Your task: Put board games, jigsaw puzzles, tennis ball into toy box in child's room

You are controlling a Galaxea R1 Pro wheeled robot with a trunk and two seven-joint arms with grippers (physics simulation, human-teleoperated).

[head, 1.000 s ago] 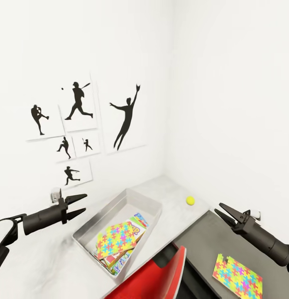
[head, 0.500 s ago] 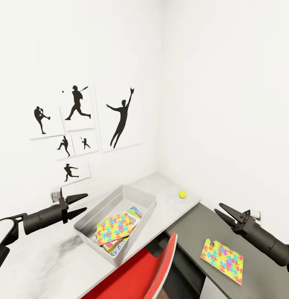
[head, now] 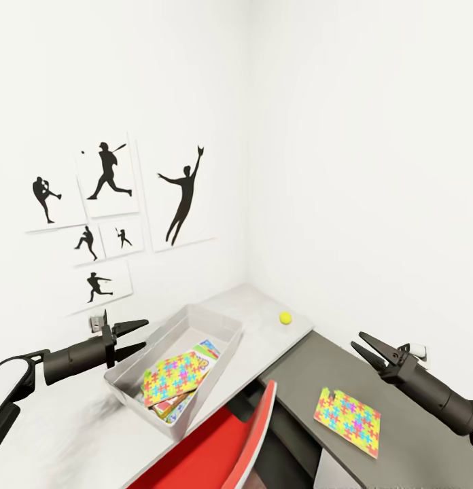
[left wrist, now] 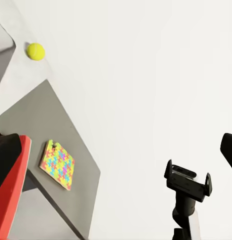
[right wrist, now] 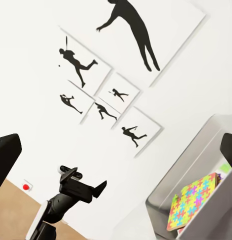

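Toy box [head: 170,343]: grey bin on pale counter [head: 257,302], just beside left hand [head: 131,336]; jigsaw [head: 174,369] flat atop game boxes inside. Tennis ball [head: 285,317] on counter between hands. Second jigsaw [head: 347,420] flat on dark cabinet top [head: 318,356], near right hand [head: 364,348].

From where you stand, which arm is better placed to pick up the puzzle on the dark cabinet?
Probably right: the right gripper, open and empty, hangs above the cabinet near the puzzle; the left gripper is across the toy box.

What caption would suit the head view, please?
Open grippers flank the toy box; tennis ball and one jigsaw puzzle remain outside.
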